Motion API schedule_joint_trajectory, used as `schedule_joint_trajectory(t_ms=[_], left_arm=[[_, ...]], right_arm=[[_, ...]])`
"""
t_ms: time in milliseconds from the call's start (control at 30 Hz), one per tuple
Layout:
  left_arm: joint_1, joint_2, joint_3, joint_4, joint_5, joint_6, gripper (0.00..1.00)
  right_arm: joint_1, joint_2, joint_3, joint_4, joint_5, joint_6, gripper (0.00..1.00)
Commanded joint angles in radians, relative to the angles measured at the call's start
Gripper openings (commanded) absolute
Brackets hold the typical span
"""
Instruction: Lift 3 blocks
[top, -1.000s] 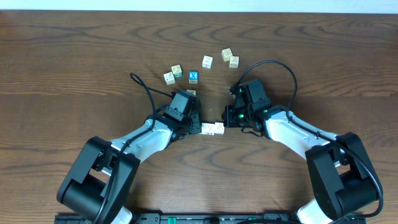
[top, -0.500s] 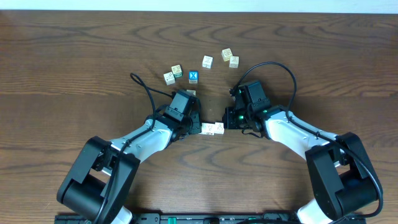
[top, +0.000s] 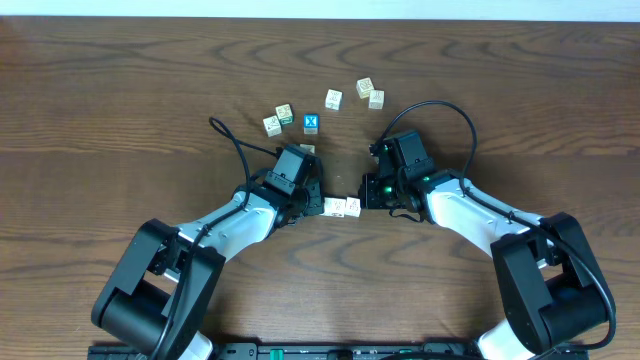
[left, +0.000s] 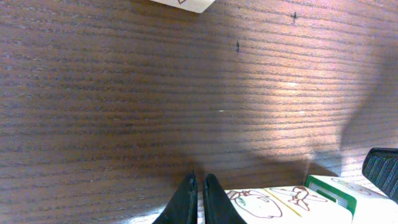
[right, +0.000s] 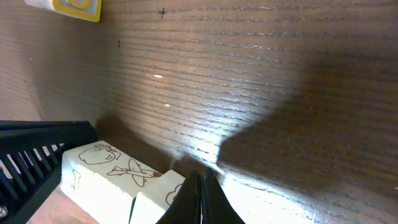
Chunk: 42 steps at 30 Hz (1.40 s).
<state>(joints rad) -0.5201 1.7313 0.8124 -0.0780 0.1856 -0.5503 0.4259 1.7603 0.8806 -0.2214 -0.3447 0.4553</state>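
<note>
**Overhead view:** The row of blocks (top: 343, 206) is seen at the middle of the tabletop (top: 120, 100), clamped end to end between the two arms. The left jaws are set against its 9 o'clock end and the right jaws against its 3 o'clock end. Only two cream tops are made out here. Loose cubes (top: 333, 99) are scattered toward 12 o'clock, well apart from the row, with the blue-faced cube (top: 311, 123) among them at about 11 o'clock. No container is seen, and every loose cube lies bare on the wood.

**Left wrist view:** The left jaws are pressed together, with their tips set against the near end of the row (left: 292, 200). Three cubes are counted in it. The farthest is green-edged and is met at 3 o'clock by the ribbed face of the other arm's jaws.

**Right wrist view:** The right jaws are likewise pressed together against the opposite end of the row (right: 106, 165). Whether the row is clear of the tabletop cannot be told.

The step in hand is judged to be the squeezed lift. It would be done well if the inward pressure were held equal and in line through the cube centres, and both arms were raised together at one pace. With any tilt or offset, the middle cube could be buckled out.
</note>
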Motion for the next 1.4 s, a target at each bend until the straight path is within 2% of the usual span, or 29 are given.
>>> schedule_joint_trajectory(t_ms=[0, 1000, 1367], left_arm=[[-0.003, 0.001, 0.006, -0.008, 0.005, -0.005, 0.07], [-0.003, 0.001, 0.006, -0.007, 0.005, -0.005, 0.07], [-0.003, 0.001, 0.006, -0.008, 0.005, -0.005, 0.08]], right_arm=[[0.008, 0.005, -0.006, -0.003, -0.003, 0.0, 0.01], [0.045, 0.005, -0.006, 0.027, -0.041, -0.016, 0.01], [0.006, 0.005, -0.005, 0.008, 0.085, 0.009, 0.01]])
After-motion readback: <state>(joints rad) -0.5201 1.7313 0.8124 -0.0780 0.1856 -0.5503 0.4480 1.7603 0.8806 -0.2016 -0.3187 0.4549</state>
